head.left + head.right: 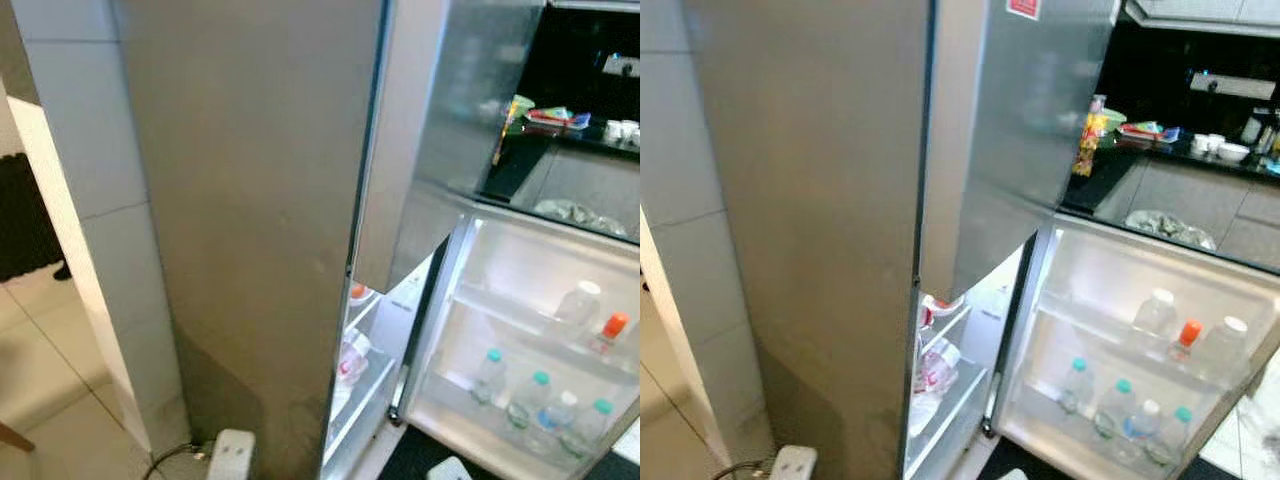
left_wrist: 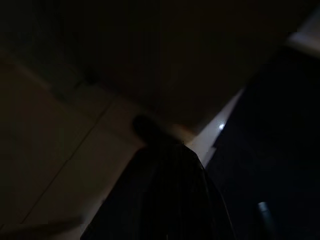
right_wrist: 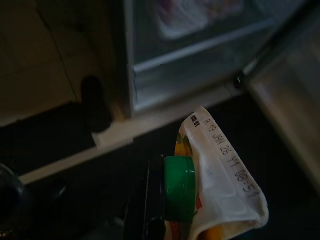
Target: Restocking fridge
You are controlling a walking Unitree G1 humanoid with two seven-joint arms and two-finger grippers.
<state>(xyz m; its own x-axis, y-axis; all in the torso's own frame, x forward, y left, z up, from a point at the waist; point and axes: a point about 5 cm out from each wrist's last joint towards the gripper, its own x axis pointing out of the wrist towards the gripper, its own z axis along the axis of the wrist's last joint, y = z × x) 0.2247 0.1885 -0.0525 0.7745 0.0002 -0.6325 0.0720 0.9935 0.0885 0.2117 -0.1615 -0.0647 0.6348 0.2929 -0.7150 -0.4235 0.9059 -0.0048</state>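
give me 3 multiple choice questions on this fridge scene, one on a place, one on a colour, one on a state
1. Where do the water bottles stand?
A. on the kitchen counter
B. in the open fridge door's shelves
C. on the floor

2. What colour is the cap on the juice carton at the right gripper?
A. green
B. red
C. blue

3. How is the lower fridge door?
A. shut
B. taken off
C. swung open

Answers:
1 B: the bottles stand in rows in the door's racks.
2 A: the right wrist view shows a green screw cap.
3 C: its inner side and the fridge's inner shelves are in view.
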